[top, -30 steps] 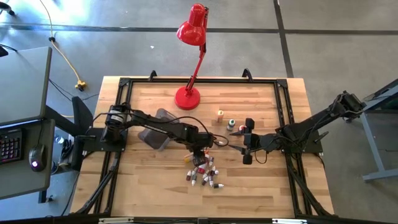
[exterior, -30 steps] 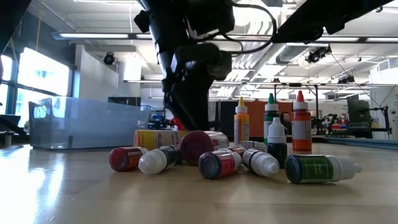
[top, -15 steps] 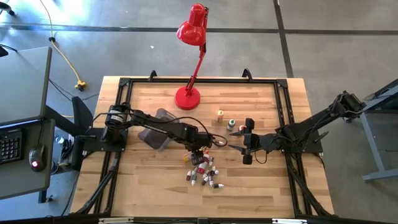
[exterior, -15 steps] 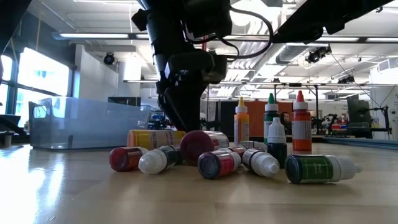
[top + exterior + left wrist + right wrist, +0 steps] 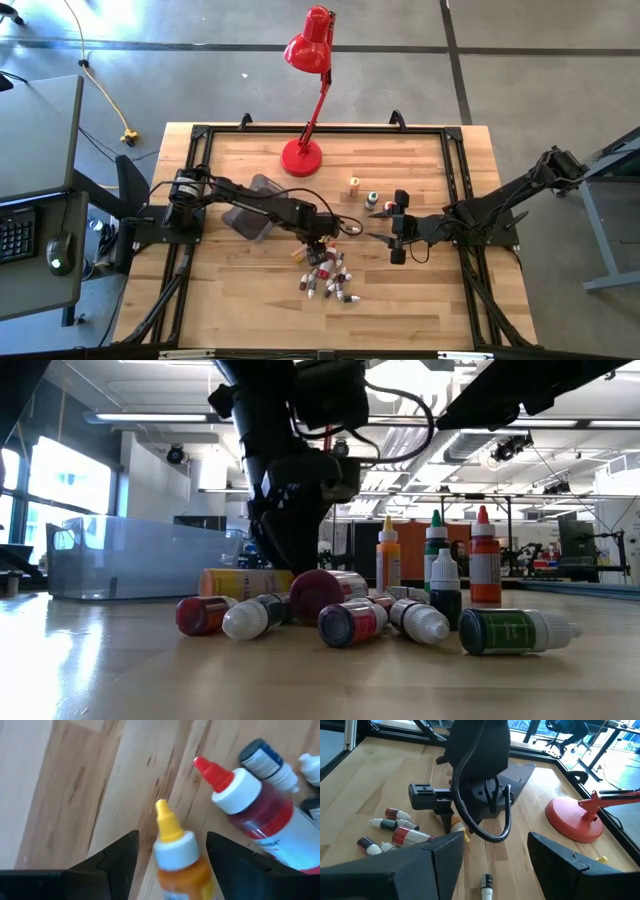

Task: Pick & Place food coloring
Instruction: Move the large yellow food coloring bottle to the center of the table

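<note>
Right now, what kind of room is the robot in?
Probably a robotics lab or workshop: a wooden workbench on a bare concrete floor, a computer desk with keyboard alongside, and rows of ceiling lights over more equipment behind.

- Table: pale wood, visible grain, slight sheen.
- Bottles: glossy plastic, paper-like labels; yellow-capped one lies between the left gripper fingers.
- Fingers: matt black.
- Lamp: glossy red.
- Tub: translucent plastic.

bottles between both arms
</note>
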### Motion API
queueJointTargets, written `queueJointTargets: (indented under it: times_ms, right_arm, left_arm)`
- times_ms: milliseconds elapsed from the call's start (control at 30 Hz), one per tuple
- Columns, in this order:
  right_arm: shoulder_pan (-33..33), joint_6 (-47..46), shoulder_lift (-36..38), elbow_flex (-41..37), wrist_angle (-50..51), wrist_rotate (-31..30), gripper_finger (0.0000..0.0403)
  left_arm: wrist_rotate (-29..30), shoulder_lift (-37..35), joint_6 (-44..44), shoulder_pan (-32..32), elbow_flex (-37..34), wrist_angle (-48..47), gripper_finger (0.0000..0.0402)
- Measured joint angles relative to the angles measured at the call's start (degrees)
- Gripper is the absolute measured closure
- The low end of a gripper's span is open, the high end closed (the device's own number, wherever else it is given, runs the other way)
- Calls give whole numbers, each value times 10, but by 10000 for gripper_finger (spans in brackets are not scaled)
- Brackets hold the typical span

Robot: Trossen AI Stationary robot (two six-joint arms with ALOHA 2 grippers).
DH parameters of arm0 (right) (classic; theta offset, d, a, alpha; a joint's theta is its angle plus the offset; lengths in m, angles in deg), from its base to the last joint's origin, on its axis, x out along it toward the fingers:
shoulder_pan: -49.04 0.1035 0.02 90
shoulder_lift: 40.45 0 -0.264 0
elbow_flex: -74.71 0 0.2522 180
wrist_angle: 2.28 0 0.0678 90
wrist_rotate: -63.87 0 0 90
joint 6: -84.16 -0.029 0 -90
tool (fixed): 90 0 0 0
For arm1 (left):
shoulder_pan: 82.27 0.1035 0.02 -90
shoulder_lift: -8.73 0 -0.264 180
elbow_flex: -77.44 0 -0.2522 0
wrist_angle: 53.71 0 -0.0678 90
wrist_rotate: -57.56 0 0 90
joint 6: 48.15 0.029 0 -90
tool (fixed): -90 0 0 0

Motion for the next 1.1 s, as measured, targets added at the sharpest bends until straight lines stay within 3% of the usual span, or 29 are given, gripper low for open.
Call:
queueJointTargets:
  times_ms: [400, 833, 1100]
  right_arm:
    - [0, 4, 0, 0, 0, 0, 190]
    - [0, 4, 0, 0, 0, 0, 190]
    - [0, 4, 0, 0, 0, 0, 190]
  left_arm:
    - [8, 0, -9, 0, -10, 2, 177]
    - [8, 0, -15, 0, -10, 0, 294]
    - [21, 0, -15, 0, -8, -1, 296]
